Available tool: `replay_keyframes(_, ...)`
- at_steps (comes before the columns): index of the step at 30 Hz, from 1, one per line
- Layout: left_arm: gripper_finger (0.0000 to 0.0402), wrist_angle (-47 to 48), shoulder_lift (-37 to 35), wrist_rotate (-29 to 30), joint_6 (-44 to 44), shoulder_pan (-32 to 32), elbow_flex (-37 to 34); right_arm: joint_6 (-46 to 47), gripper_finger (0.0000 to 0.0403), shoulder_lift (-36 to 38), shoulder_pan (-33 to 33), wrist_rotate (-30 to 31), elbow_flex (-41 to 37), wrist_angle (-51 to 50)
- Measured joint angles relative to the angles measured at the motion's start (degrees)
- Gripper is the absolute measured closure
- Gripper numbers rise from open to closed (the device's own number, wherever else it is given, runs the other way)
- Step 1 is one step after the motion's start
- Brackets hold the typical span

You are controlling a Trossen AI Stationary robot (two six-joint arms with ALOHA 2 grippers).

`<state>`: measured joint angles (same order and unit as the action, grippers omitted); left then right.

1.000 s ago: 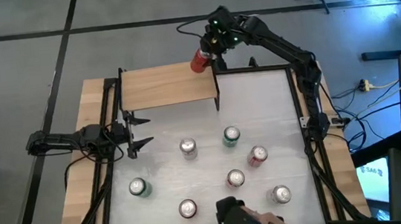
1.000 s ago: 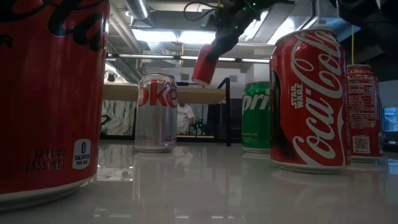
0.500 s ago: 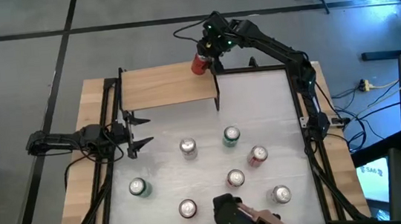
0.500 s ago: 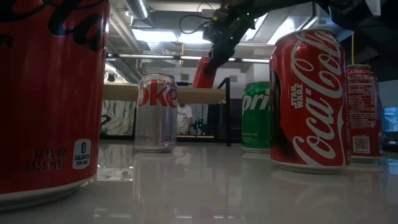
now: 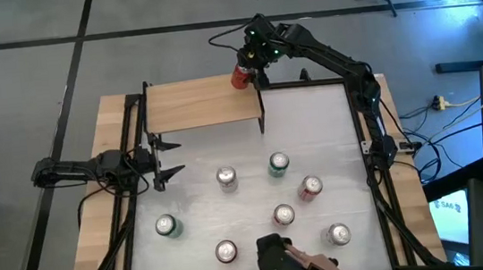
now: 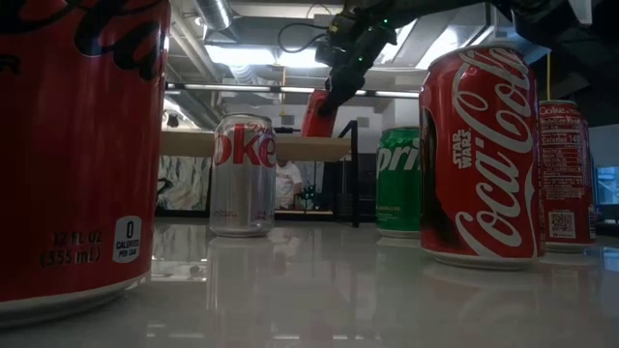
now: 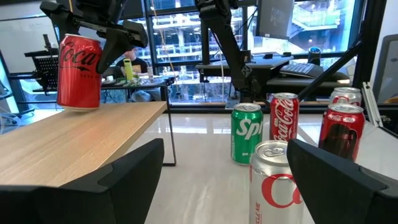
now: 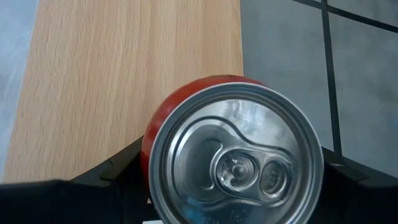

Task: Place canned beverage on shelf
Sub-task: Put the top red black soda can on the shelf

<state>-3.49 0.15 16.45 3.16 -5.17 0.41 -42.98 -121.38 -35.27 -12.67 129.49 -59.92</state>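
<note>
A white table point(image 5: 226, 155) with wooden side strips fills the floor space under us, and beyond it the low camera looks into a room of ceiling lights and glass. At the table's far edge stands the shelf point(image 5: 200, 103), a small light-wood board on thin black legs.

Our right gripper point(image 5: 250, 66) is clamped on a red can point(image 5: 242, 76), its fingers either side of the body, as the right wrist camera shows from above the silver lid. The can is tilted, long axis leaning off vertical, at the shelf's far right corner. From the left wrist camera its base looks to be on or barely above the board; we cannot tell whether it has fully touched. The gripper holds the can at a slant, so we judge the coming move turns on righting the can before release and lift, with the corner close on two sides.

Our left gripper point(image 5: 165, 159) waits open at the table's left side, well apart from the can; the right arm is plainly the nearer.

The held can reads Coca-Cola. Seven more stand on the table: a silver Diet Coke point(image 6: 242, 174), a green Sprite point(image 6: 398, 182), and a Coca-Cola can point(image 6: 481, 155) marked Star Wars.
</note>
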Motion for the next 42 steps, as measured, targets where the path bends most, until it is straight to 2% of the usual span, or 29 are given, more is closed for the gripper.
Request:
replay_keyframes(8, 0.0072, 0.0, 0.0, 0.0, 0.0, 0.0, 0.0, 0.0, 0.0093, 0.0, 0.0, 0.0, 0.0, 0.0)
replay_keyframes(15, 0.0072, 0.0, 0.0, 0.0, 0.0, 0.0, 0.0, 0.0, 0.0023, 0.0, 0.0, 0.0, 0.0, 0.0)
replay_keyframes(18, 0.0072, 0.0, 0.0, 0.0, 0.0, 0.0, 0.0, -0.3, 0.0007, 0.0, 0.0, 0.0, 0.0, 0.0)
replay_keyframes(42, 0.0072, 0.0, 0.0, 0.0, 0.0, 0.0, 0.0, -0.5, 0.0015, 0.0, 0.1, 0.0, 0.0, 4.4)
